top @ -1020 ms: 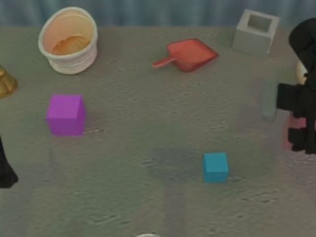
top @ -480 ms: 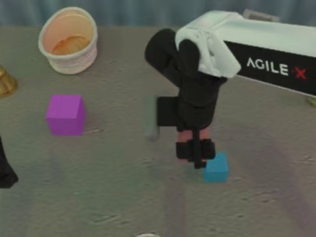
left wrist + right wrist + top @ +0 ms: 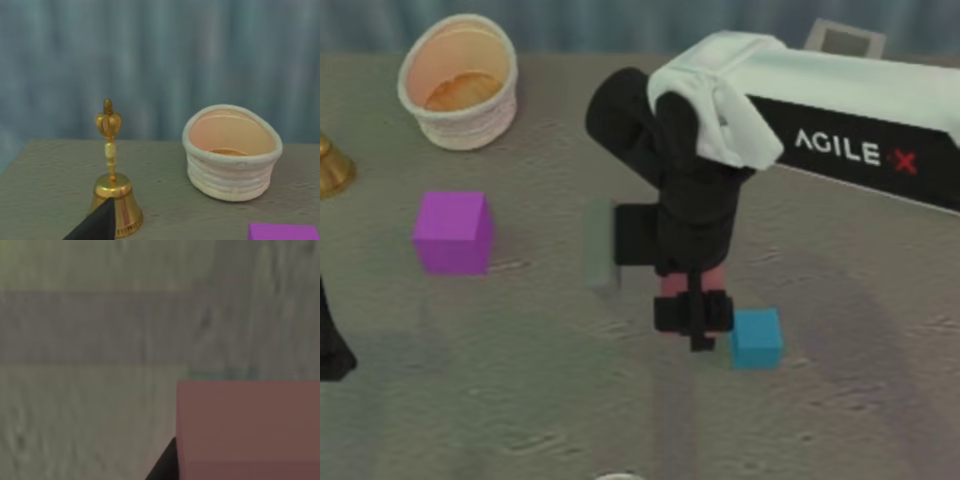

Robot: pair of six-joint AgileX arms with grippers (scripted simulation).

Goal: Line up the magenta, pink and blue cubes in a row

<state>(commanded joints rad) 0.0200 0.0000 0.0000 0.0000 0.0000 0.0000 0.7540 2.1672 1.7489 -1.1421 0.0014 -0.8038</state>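
Dull salmon-pink solid cube (image 3: 247, 427) clamped in right end effector (image 3: 693, 312), near mid-bench, mostly hidden under the black wrist from above. Small cyan-blue solid cube (image 3: 757, 338) on the grey bench (image 3: 570, 400) just right of that end effector. Large magenta-purple solid cube (image 3: 453, 232) well apart at left. Cream ribbed bowl (image 3: 460, 80) far left; golden handbell (image 3: 113, 185) at left edge. Left end effector (image 3: 332, 345) parked at near left edge, finger state impossible to tell.

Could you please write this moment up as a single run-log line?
right gripper: holding pink cube, just left of blue cube | magenta cube: apart at left | left arm: parked at left edge
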